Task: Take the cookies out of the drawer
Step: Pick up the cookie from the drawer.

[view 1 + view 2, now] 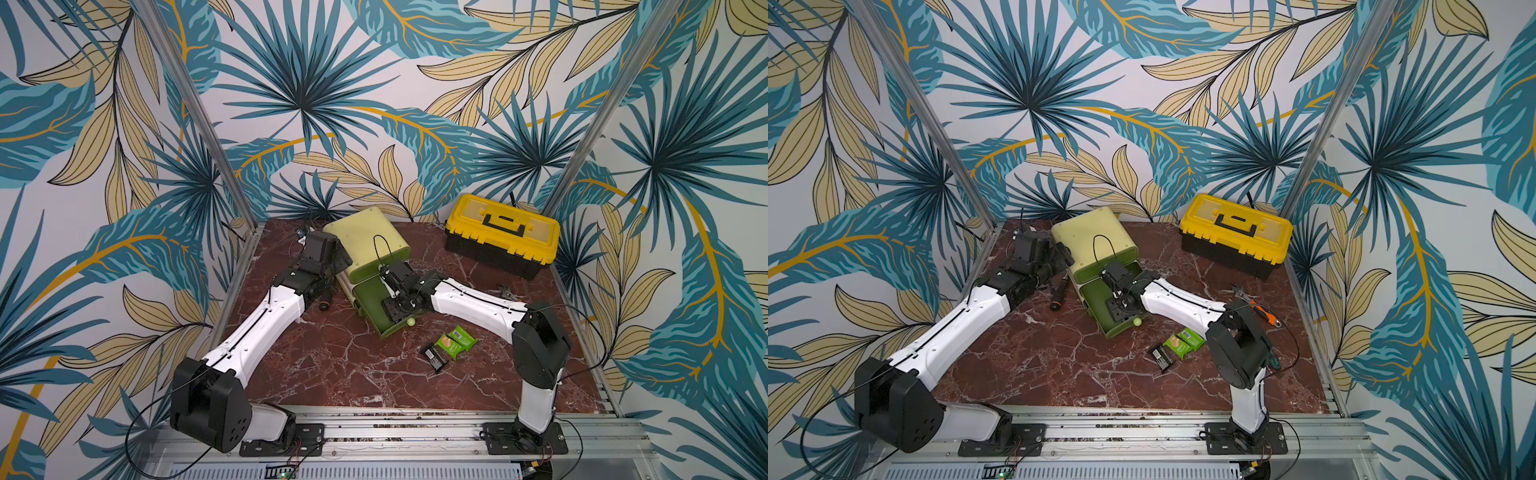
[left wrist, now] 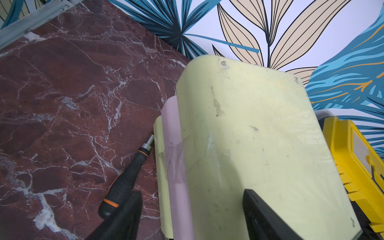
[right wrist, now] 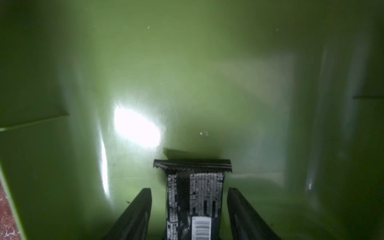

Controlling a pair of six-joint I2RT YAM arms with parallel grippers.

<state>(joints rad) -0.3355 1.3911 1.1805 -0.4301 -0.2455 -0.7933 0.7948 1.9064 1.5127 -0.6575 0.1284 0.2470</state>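
Observation:
The green drawer [image 1: 368, 305] is pulled out of a pale yellow cabinet [image 1: 365, 237]. My right gripper [image 3: 189, 190] reaches down into the drawer [image 3: 187, 72], open. One black cookie packet with white print [image 3: 205, 187] lies between its fingers [image 3: 143, 199], with a gap on each side. Three cookies lie on the table in front of the drawer: two green packets [image 1: 462, 337] [image 1: 446, 345] and a black one [image 1: 434, 358]. My left gripper [image 2: 192, 192] is open astride the cabinet's [image 2: 249, 124] upper side edge, one finger over its top, one beside it.
A black screwdriver with an orange ring [image 2: 124, 182] lies on the marble table against the cabinet's left side. A yellow toolbox [image 1: 503, 232] stands at the back right. Orange-handled pliers [image 1: 1262, 311] lie by the right arm. The drawer's round knob [image 1: 411, 321] faces the front.

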